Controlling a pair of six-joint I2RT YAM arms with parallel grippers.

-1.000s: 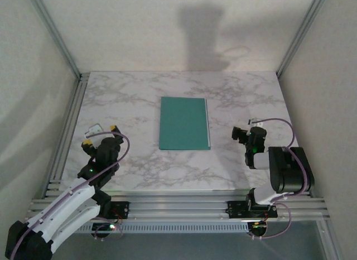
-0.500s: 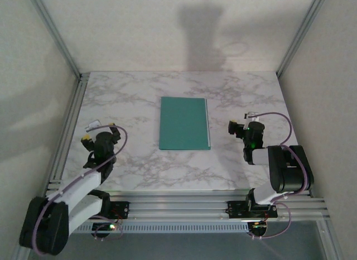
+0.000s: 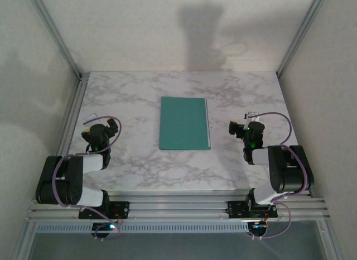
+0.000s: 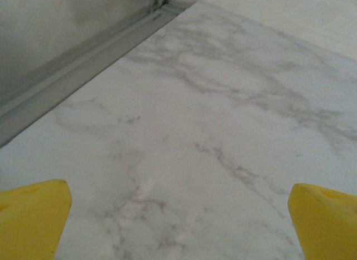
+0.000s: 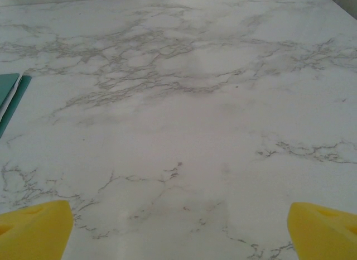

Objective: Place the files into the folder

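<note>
- Top external: high, near side of folder [image 3: 184, 124], looking down.
- Left wrist: low over marble table [image 4: 223, 131], left of folder.
- Right wrist: low, right of folder; folder edge shared with top external.

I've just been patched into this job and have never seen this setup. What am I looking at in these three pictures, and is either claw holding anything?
These are two small robot arms bolted at the near edge of a marble table. The overhead picture looks down from behind them, with the left gripper on the left and the right gripper on the right. Both sit low over the table, jaws open and empty. Between them the dark teal folder lies flat, with a thin white strip along its right edge. The other two pictures come from a camera on each wrist. The yellow shapes in their bottom corners are that gripper's own fingers. The right wrist view catches a corner of the folder at its left edge.
</note>
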